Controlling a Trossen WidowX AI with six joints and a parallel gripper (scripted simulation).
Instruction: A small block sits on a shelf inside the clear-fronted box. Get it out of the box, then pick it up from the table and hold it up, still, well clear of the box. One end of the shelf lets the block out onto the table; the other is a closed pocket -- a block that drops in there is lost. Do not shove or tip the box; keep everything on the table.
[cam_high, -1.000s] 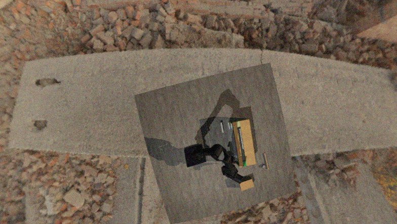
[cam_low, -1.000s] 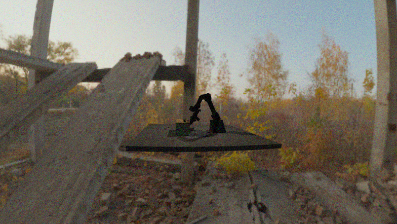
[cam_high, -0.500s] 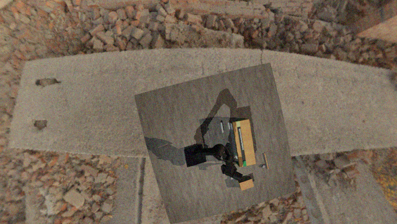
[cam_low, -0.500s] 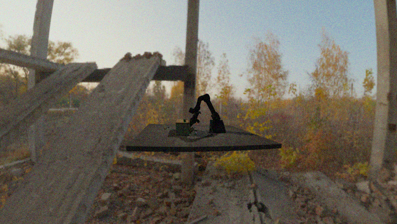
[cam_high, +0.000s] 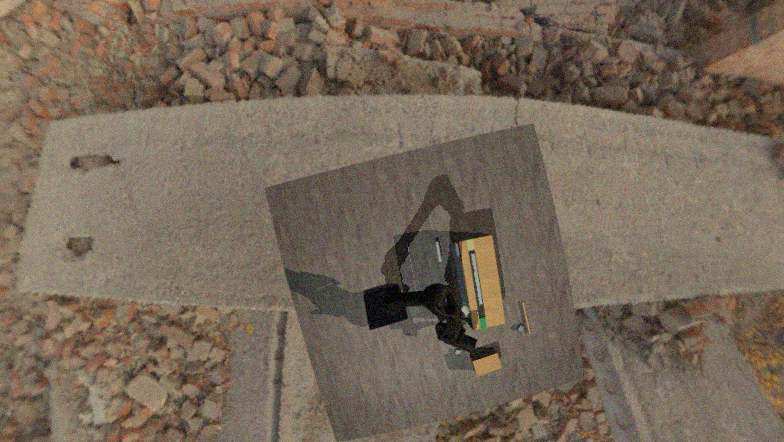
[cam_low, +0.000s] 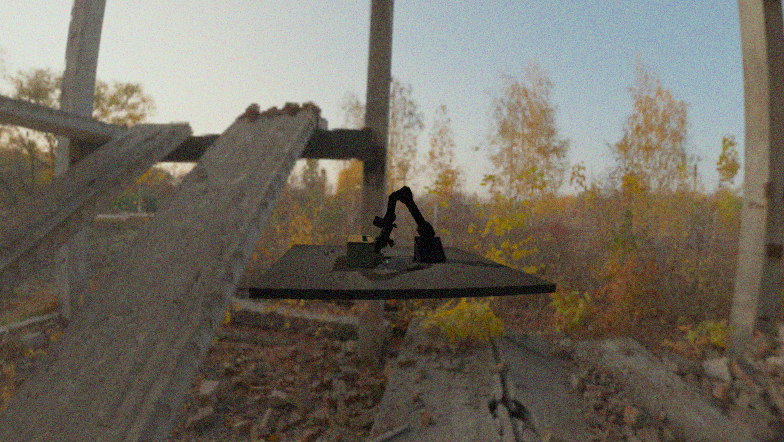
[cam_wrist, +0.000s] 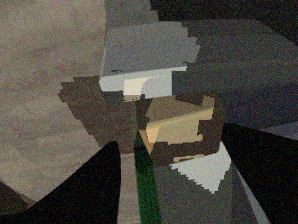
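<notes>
The box (cam_high: 496, 285) (cam_low: 360, 254) has a tan top with a long slot and a green strip (cam_wrist: 148, 195) at one edge. It stands upright on the table. My gripper (cam_wrist: 170, 140) (cam_low: 384, 245) is open, with its dark fingers apart at the box's front side near one end. Seen from above, the arm hides the fingertips. In the wrist view a sunlit tan patch and pale grey panels show between and beyond the fingers. I cannot tell whether that tan patch is the small block or part of the box. The block is not clearly made out in any view.
A tan-topped piece (cam_high: 486, 364) stands past the box's near end, close to the arm. A thin tan piece (cam_high: 525, 317) stands behind the box. A thin pale bar (cam_high: 438, 249) shows in front of the box. The table's edge (cam_low: 400, 293) is dark.
</notes>
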